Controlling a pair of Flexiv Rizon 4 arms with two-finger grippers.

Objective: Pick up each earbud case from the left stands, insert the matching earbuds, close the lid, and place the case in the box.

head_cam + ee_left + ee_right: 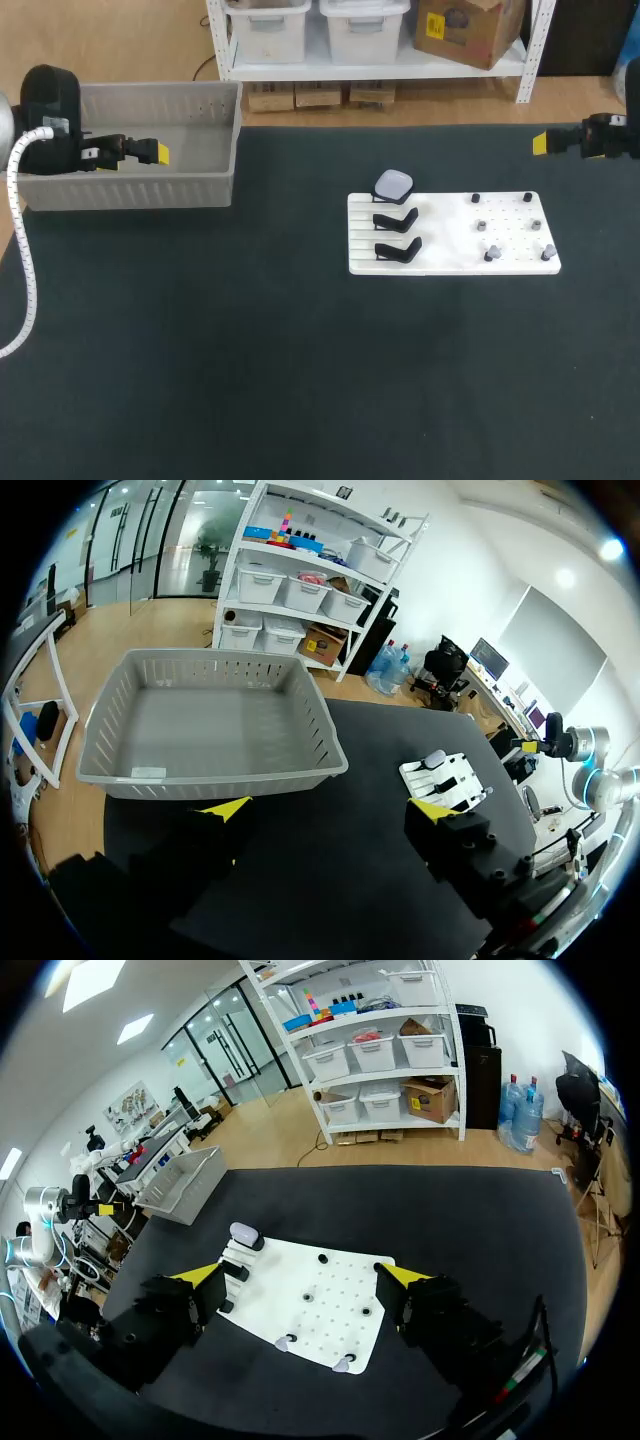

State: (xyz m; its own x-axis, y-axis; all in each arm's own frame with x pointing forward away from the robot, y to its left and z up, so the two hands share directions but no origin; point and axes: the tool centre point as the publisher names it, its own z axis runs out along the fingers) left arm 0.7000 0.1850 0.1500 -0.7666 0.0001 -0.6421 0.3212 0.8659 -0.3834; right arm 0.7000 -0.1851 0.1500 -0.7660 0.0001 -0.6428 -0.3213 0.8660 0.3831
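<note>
**Both grippers open; one case on its stand**

Head view: a pale earbud case point(394, 183) sits on the rearmost stand of the white board point(450, 240), with two black stands point(397, 219) nearer. The left gripper point(150, 152) hangs over the grey box point(130, 190). The right gripper point(545, 143) is well apart from the board.

Left wrist view: its fingers point(225, 808) are spread wide above the tabletop point(330, 880), with the box ahead.

Right wrist view: its fingers point(205, 1272) are spread wide, with the board and case ahead.

Place: robotics lab, test bench
Fixture: drilled white board point(450, 238) carrying pegs point(491, 255) and black stands point(397, 250)
Bench: dark matted surface point(250, 350) under the white board
Bin: grey basket point(130, 195) well left of it
Machines: left arm point(50, 110) and right arm point(612, 135) flanking it
</note>
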